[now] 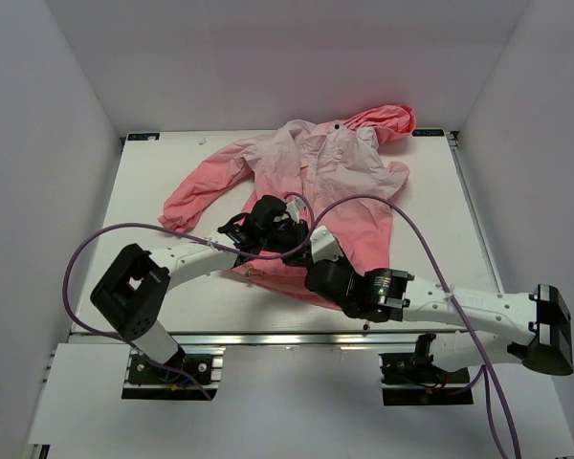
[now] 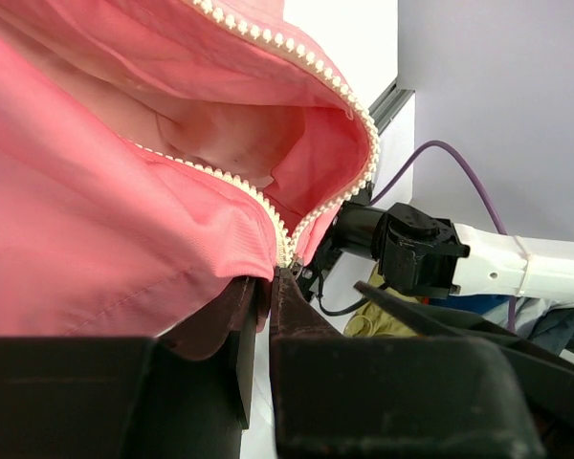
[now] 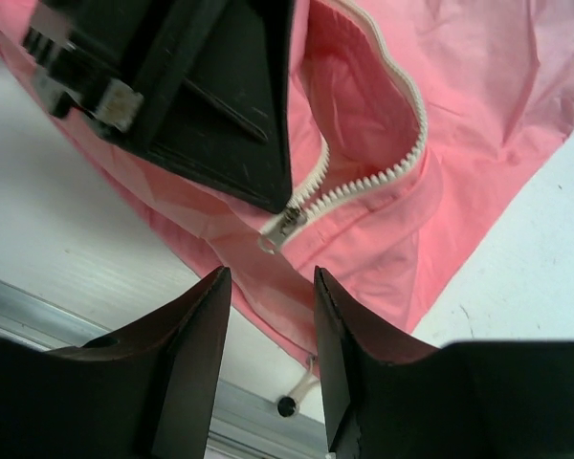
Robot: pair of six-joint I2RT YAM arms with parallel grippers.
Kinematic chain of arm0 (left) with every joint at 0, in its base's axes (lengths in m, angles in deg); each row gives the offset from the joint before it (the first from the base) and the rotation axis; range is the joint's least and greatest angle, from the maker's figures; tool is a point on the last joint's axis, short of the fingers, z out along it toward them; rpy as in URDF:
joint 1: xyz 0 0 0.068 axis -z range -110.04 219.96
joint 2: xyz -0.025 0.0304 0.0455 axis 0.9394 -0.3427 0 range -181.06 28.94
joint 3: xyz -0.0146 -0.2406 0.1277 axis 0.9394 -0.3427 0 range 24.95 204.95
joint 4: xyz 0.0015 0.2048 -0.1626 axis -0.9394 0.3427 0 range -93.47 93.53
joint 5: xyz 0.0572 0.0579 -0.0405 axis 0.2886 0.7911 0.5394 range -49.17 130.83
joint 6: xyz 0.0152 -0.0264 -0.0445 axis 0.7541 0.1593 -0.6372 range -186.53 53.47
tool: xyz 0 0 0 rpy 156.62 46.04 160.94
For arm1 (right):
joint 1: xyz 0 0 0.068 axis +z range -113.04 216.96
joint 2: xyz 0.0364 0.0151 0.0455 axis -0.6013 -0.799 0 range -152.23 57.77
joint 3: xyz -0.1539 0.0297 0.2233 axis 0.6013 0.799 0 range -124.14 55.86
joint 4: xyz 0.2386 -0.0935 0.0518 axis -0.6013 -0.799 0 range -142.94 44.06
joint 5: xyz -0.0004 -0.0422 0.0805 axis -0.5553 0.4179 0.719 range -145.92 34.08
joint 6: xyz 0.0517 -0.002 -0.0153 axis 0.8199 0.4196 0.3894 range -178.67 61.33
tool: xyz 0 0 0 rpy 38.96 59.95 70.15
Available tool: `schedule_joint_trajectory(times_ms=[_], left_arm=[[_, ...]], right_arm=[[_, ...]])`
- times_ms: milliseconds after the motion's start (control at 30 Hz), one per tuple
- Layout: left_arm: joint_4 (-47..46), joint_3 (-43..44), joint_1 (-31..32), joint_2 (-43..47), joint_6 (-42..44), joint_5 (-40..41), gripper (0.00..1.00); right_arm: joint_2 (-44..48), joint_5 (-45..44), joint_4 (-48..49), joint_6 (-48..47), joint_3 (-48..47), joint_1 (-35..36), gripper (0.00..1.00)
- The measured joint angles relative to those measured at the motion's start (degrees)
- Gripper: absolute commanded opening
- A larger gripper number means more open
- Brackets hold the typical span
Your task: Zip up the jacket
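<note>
The pink jacket (image 1: 316, 182) lies flat on the table with its hood at the far right and its front open. Its white zipper (image 2: 268, 201) is joined only at the hem. The slider (image 3: 289, 220) and its pull tab sit at the bottom end. My left gripper (image 1: 279, 229) is shut on the jacket's hem fabric just below the slider (image 2: 287, 256). My right gripper (image 3: 273, 277) is open, hovering right in front of the slider and touching nothing. The left gripper's black body (image 3: 201, 96) is just beyond it.
The jacket's left sleeve (image 1: 196, 196) stretches toward the table's left side. A white drawstring with a dark toggle (image 3: 287, 406) hangs from the hem by the metal rail (image 3: 38, 311) at the near table edge. White walls enclose the table.
</note>
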Motion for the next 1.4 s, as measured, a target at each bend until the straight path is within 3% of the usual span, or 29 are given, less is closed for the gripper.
schedule_joint_trajectory(times_ms=[867,1400], left_arm=[[-3.15,-0.87,-0.02,0.00,-1.75,-0.68,0.00],[-4.15,-1.31,-0.04,0.00,-2.14,-0.66,0.00]], right_arm=[[-4.07,-0.94,8.07,-3.69,2.82,-2.95,0.36],[-2.43,-1.31,7.69,-3.34,3.56,-2.95,0.14]])
